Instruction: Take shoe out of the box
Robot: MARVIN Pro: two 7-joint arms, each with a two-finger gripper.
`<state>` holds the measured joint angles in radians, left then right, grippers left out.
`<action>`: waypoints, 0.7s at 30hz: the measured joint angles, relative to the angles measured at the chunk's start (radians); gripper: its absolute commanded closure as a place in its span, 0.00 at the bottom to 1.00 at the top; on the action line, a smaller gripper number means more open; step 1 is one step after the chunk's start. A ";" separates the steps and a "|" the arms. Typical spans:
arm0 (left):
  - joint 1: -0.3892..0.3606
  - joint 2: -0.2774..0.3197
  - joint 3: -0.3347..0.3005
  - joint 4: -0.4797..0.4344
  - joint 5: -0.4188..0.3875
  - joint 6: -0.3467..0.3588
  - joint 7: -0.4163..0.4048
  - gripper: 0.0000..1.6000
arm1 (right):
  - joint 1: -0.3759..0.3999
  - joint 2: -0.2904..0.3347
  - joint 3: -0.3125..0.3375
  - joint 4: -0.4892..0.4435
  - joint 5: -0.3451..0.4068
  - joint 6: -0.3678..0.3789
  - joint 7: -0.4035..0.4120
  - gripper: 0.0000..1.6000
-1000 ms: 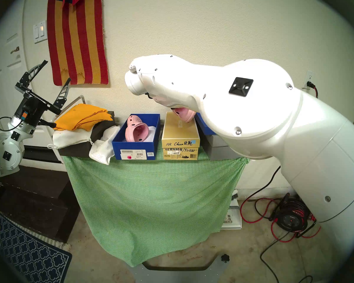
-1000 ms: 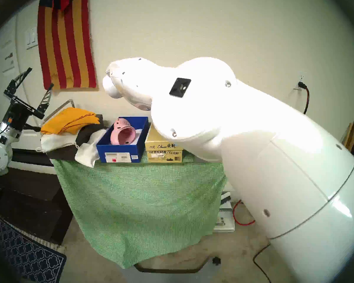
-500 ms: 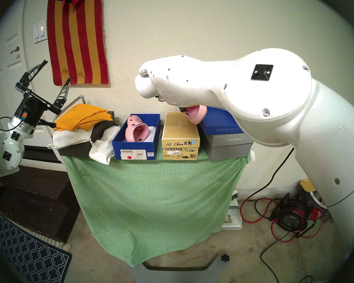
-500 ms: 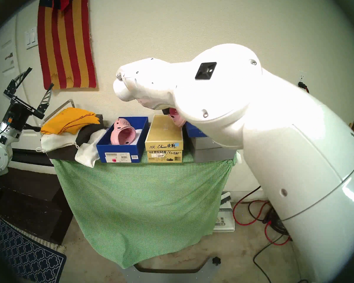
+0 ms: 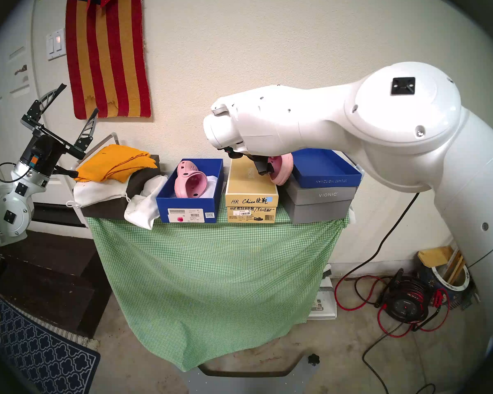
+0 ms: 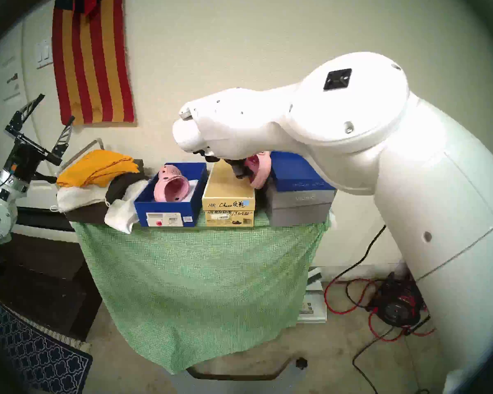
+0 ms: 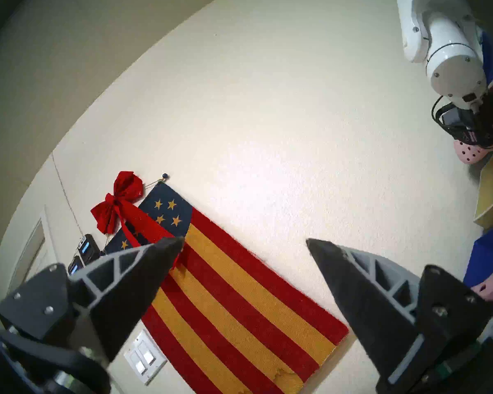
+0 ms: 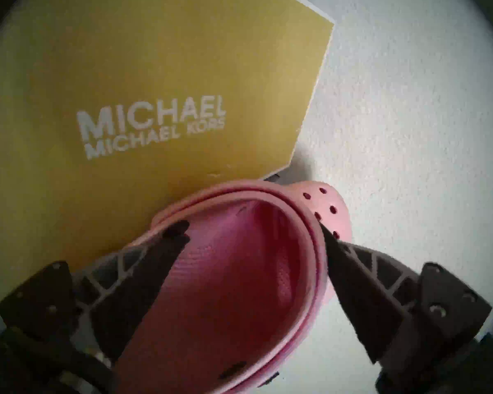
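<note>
1. Right wrist view: the right gripper [image 8: 254, 234] has just spread, one finger inside the pink shoe [image 8: 239, 271], one outside.
2. Under it, the shoe is now at the tan box's right side, released.
3. Far to its left, the blue box [image 5: 188, 205] holds another shoe [image 5: 190, 183].
4. The left gripper [image 5: 69, 103] hangs spread, empty.

Two pale pink, smooth foam-like clogs [image 5: 190, 183] [image 5: 281, 168] with matt finish; a deep royal-blue matt cardboard shoebox [image 5: 189, 206]; a tan cardboard box [image 5: 251, 186]; green checked cloth [image 5: 211, 277]; glossy white plastic arm shells [image 5: 382, 134].
</note>
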<state>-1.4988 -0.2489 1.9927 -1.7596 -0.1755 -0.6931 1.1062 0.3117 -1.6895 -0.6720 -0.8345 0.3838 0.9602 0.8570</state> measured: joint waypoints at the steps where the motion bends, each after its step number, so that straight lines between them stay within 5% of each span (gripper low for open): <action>1: 0.000 0.000 0.000 0.000 0.000 0.000 0.000 0.00 | 0.004 0.008 0.006 -0.013 0.003 0.000 -0.001 0.00; 21: -0.001 0.000 0.000 0.000 0.000 0.000 -0.001 0.00 | 0.149 0.235 0.203 -0.332 0.170 0.000 -0.006 0.00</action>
<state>-1.4996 -0.2484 1.9927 -1.7596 -0.1752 -0.6930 1.1056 0.4603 -1.4550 -0.4688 -1.1666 0.5542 0.9606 0.8514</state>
